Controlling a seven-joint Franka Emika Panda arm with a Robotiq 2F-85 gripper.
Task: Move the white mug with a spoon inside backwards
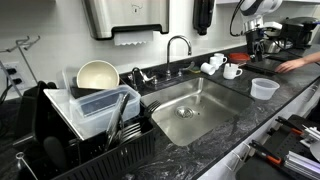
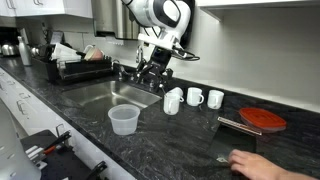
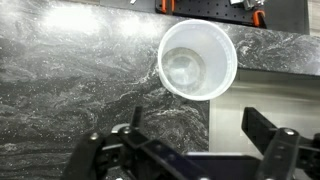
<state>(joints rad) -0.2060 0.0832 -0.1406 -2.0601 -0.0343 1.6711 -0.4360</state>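
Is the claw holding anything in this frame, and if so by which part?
Nothing is held. The claw is open above the counter, and the tub lies apart from it.

black counter point(image 3: 60, 90) veined with grey-white marbling, white mug point(image 2: 173, 102), translucent whitish tub point(image 3: 198, 58), red disc point(image 2: 263, 120), cream bowl point(image 1: 97, 75).

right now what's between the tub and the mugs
Nothing. Only bare dark counter lies between the tub and the mugs, as both exterior views show.

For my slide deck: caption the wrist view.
Open gripper hovers over the dark marbled counter, a translucent plastic tub beyond its fingers.
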